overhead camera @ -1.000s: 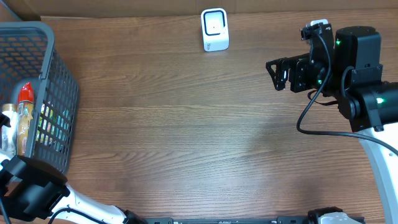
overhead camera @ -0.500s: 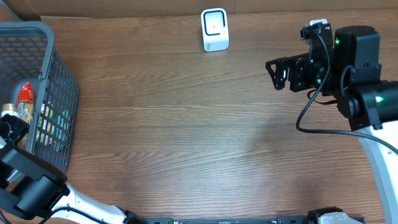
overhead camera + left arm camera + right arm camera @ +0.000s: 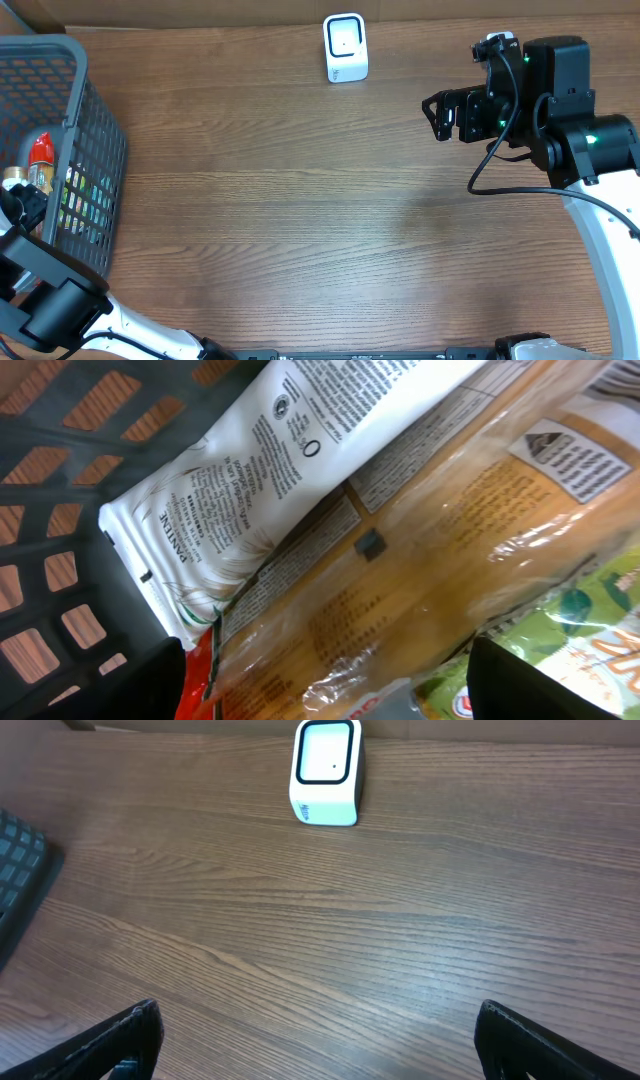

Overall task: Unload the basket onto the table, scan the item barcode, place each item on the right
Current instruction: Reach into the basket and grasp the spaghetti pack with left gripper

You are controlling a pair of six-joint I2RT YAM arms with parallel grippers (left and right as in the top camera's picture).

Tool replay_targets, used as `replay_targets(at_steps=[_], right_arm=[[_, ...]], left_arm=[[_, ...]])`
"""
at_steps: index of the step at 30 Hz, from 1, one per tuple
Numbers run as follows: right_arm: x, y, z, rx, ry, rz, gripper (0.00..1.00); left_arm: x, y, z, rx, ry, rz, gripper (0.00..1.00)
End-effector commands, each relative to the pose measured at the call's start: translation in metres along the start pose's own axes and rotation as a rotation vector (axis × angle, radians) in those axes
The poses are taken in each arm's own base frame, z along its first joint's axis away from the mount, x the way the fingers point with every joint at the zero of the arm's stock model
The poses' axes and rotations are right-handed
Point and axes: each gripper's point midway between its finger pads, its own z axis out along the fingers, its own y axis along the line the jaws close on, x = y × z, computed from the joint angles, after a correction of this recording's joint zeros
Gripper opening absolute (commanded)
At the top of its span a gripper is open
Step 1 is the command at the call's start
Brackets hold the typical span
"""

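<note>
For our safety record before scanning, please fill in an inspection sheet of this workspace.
Surface: wooden table.
Job's things: white scanner at the far edge; basket at the left holding a white tube, an amber packet and a green packet.
Clutter: nothing seen.
Grippers: left gripper open, inside the basket above the amber packet; right gripper open, empty, over the table.
Cables: black cable loops off the right arm.
Surroundings: brown board behind the table.

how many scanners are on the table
1. The white scanner stands upright at the far edge of the table, near the middle. Another could lie hidden inside the basket on the left, but none shows there.
</note>
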Motion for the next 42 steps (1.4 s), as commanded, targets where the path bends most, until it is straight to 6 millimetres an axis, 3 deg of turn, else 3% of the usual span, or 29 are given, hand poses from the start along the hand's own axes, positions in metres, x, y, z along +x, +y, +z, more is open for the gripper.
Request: replay_targets(at_steps=[1, 9, 11, 15, 18, 22, 25, 29, 36, 42], right_arm=[[-0.011, 0.003, -0.007, -0.007, -0.034, -0.017, 1.00], [-0.011, 0.003, -0.007, -0.007, -0.034, -0.016, 1.00], [-0.011, 0.003, -0.007, -0.007, -0.034, -0.013, 1.00], [-0.011, 0.003, -0.007, -0.007, -0.035, -0.014, 1.00], [-0.011, 0.003, -0.007, -0.007, -0.035, -0.014, 1.00], [-0.011, 0.003, -0.007, -0.007, -0.035, -0.014, 1.00], [-0.011, 0.003, -0.007, -0.007, -0.035, -0.014, 1.00], [-0.012, 0.003, -0.007, -0.007, -0.035, -0.014, 1.00], [-0.012, 0.003, -0.007, -0.007, -0.035, -0.014, 1.00], [-0.012, 0.003, -0.007, -0.007, -0.035, -0.014, 1.00]], left_arm=[[0.008, -0.002, 0.020, -0.029, 0.046, 0.036, 0.81], [0.025, -0.013, 0.056, 0.001, 0.145, 0.060, 0.76], [0.027, -0.016, 0.061, 0.009, 0.159, 0.061, 0.60], [0.023, -0.016, 0.059, 0.011, 0.147, 0.059, 0.04], [0.023, -0.016, 0.055, 0.018, 0.154, 0.058, 0.04], [0.019, -0.016, 0.035, 0.028, 0.165, 0.042, 0.04], [0.008, -0.016, 0.008, 0.057, 0.153, 0.037, 0.04], [-0.017, -0.023, -0.047, 0.148, 0.078, 0.023, 0.04], [-0.052, -0.034, -0.174, 0.288, -0.182, 0.031, 0.04], [-0.052, -0.038, -0.275, 0.332, -0.438, 0.067, 0.04]])
